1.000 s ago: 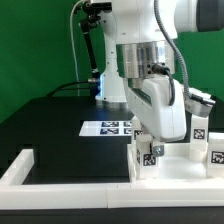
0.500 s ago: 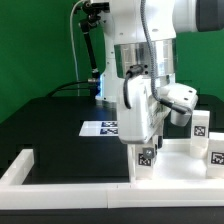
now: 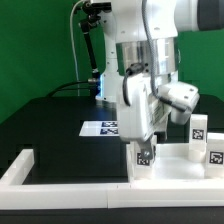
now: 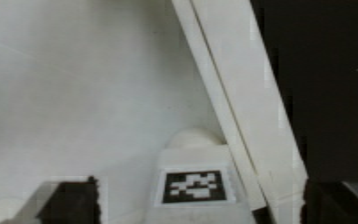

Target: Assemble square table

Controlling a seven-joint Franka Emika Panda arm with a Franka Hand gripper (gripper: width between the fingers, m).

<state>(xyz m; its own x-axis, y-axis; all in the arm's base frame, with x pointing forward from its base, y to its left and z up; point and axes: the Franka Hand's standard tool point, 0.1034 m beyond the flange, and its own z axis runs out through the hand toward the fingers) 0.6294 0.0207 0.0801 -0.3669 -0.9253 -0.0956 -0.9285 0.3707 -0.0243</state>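
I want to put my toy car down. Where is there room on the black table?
The free patch is the black tabletop on the exterior view's left, bordered by the flat white marker board and the long white border rails. The exterior view's right is crowded: the white plastic square tabletop, short white tagged legs and the robot's fingers.

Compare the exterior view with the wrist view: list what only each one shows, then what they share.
Only the exterior view shows the arm and its gripper from outside, the marker board on the black table, the white border rail, two more tagged legs at the exterior view's right, and the green backdrop. Only the wrist view shows the tabletop surface close up, with its raised rim running past. Both show the tagged leg at the fingertips; the fingers are not shut on it.
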